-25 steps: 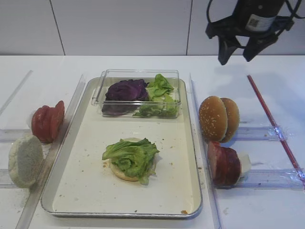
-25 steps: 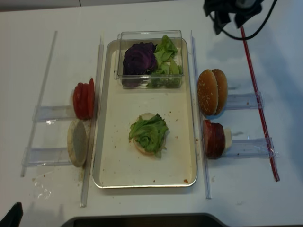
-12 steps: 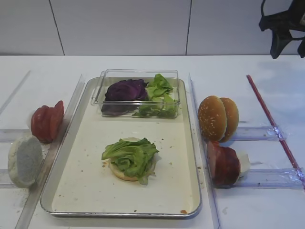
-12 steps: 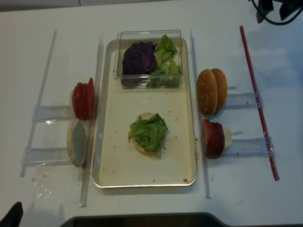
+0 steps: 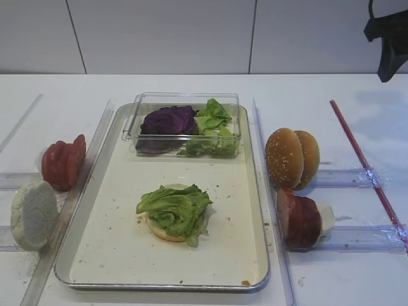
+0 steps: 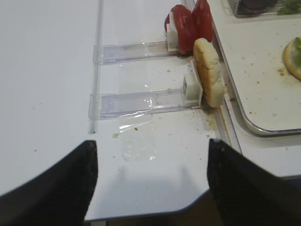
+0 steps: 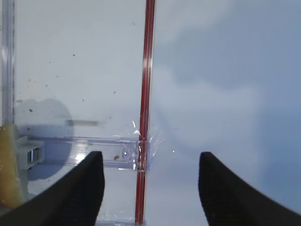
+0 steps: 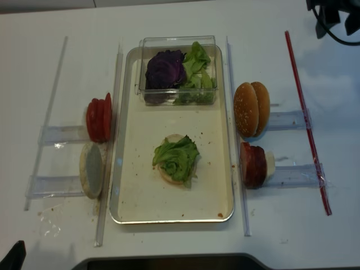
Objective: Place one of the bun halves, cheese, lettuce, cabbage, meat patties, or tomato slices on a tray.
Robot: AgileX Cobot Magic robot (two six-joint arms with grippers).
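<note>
A ruffled green lettuce (image 5: 173, 209) leaf lies on a flat bun half (image 5: 162, 233) in the middle of the silver tray (image 5: 115, 255). Purple cabbage (image 5: 167, 120) and more green leaves sit in a clear box at the tray's far end. Sesame bun halves (image 5: 285, 157) and meat patties (image 5: 298, 218) stand on edge to the right, tomato slices (image 5: 64, 162) to the left. My right gripper (image 7: 150, 153) hangs open and empty high over the far right table (image 8: 336, 25), above a red strip. My left gripper (image 6: 149, 141) is open and empty over the near left table edge.
A floury grey-white disc (image 5: 33, 213) leans in a clear holder beside the tomato slices. Clear plastic rails (image 5: 261, 166) run along both sides of the tray. A red strip (image 5: 363, 166) lies on the right. A pale slab (image 5: 327, 217) stands behind the patties.
My right gripper has moved right, from above the table behind the tray's right side to the far right corner of the view. The food and tray have not moved.
</note>
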